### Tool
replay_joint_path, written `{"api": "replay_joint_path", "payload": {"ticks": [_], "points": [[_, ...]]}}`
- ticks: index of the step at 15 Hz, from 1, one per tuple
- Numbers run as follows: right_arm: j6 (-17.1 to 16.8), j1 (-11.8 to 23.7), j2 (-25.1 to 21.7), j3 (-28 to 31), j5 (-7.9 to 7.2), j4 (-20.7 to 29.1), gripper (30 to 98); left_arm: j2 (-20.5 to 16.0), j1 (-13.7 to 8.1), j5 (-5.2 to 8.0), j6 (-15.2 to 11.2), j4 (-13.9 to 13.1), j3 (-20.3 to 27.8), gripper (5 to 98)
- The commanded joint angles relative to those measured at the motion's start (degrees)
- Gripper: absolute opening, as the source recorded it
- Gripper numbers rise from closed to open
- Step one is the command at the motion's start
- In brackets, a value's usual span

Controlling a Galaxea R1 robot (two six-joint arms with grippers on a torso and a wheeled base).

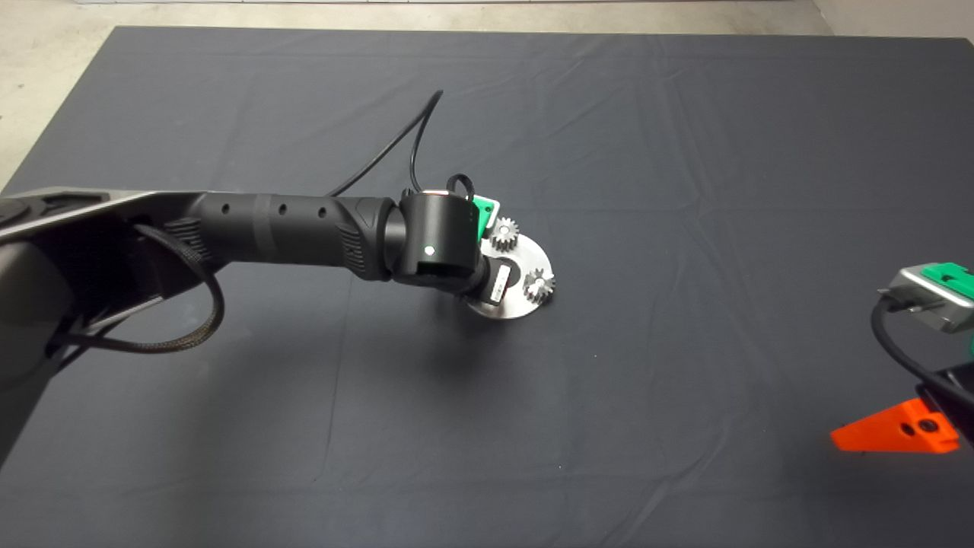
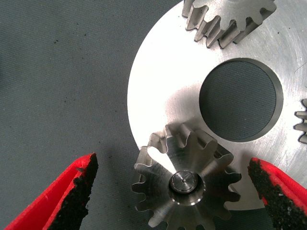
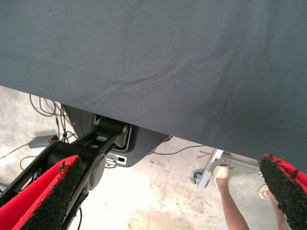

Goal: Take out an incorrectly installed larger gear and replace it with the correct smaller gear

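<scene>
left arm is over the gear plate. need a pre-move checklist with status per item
1. Left gripper open, its fingers on either side of a gear, not touching it: ok.
2. That gear seated on its pin at the edge of the plate: ok.
3. Second gear and third gear clear of the fingers: ok.
4. Larger gear off the plate: cannot tell, the views don't show which gear is the larger one.
5. Right gripper parked open at the mat's right edge: ok.
</scene>
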Motion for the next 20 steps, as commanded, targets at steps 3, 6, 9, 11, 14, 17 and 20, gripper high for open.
{"api": "replay_joint_path", "payload": {"ticks": [3,6,9,11,14,17,20], "points": [[-0.1,0.8,0.2,0.2,0.1,2.0,97.7,-0.1,-0.5,3.48,-0.1,0.3,1.0,80.0],[-0.1,0.8,0.1,0.2,0.1,2.0,97.7,-0.1,-0.3,3.57,0.1,0.5,0.9,80.0],[-0.1,0.8,0.1,0.2,0.1,2.0,97.7,0.0,0.6,3.57,0.3,0.5,0.8,80.0],[-0.1,0.8,0.1,0.2,0.1,2.0,97.7,0.0,0.8,3.57,0.3,0.5,0.5,80.0],[-0.1,0.8,0.1,0.2,0.1,2.1,97.7,0.0,0.9,3.57,0.4,0.6,0.4,80.0],[-0.1,0.8,0.1,0.2,0.1,2.1,97.7,0.1,0.9,3.57,0.4,0.6,0.3,74.8],[-0.1,0.8,0.1,0.2,0.1,2.1,97.7,0.3,0.9,3.57,0.5,0.6,0.1,72.3]]}}
